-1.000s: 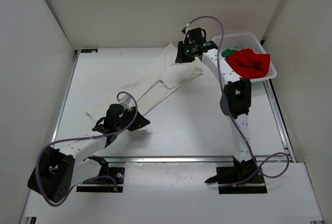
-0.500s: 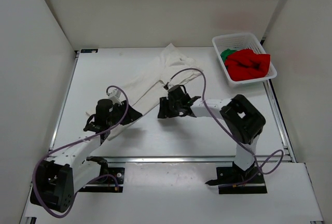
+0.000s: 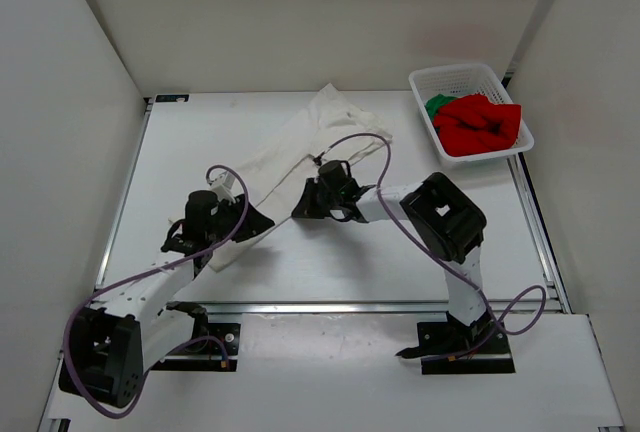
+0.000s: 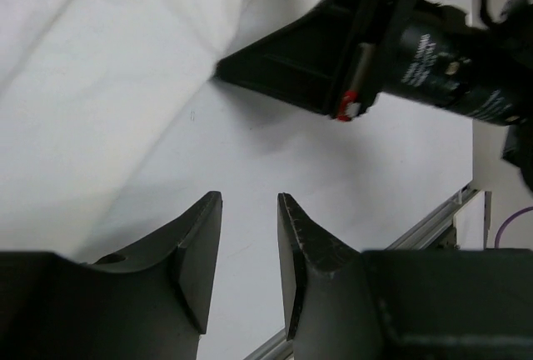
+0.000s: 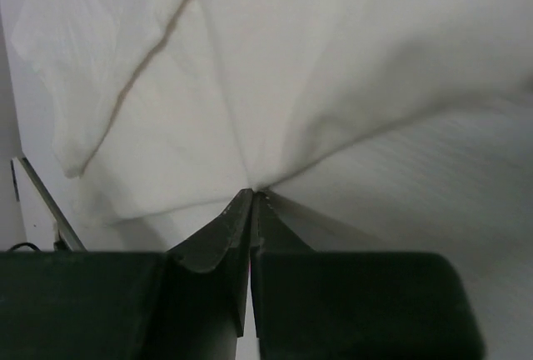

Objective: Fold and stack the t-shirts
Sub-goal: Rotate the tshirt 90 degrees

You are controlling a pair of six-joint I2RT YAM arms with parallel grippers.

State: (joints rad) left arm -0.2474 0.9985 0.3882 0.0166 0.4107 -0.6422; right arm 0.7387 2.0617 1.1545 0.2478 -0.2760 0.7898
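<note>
On counter (image 3: 420, 252), white shirt (image 3: 300, 142) is laid diagonally, far centre to near left. Its edge is pinched by right claw (image 5: 251, 202), pressed together. Left claw (image 4: 248, 243) is slightly spread, empty, beside the near edge. That edge should be gripped too, so the fold is drawn evenly. In basket (image 3: 460, 74), far right: red shirt (image 3: 480, 122), green shirt (image 3: 436, 105). No writing legible.

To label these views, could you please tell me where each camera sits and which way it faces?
Top external: above, behind the robot, facing down on left arm, right arm, the white cloth t-shirt and white plastic mesh basket.
Left wrist: faces the table past the open left gripper; right gripper opposite.
Right wrist: faces the shirt its shut fingers pinch.
All share the shirt.
</note>
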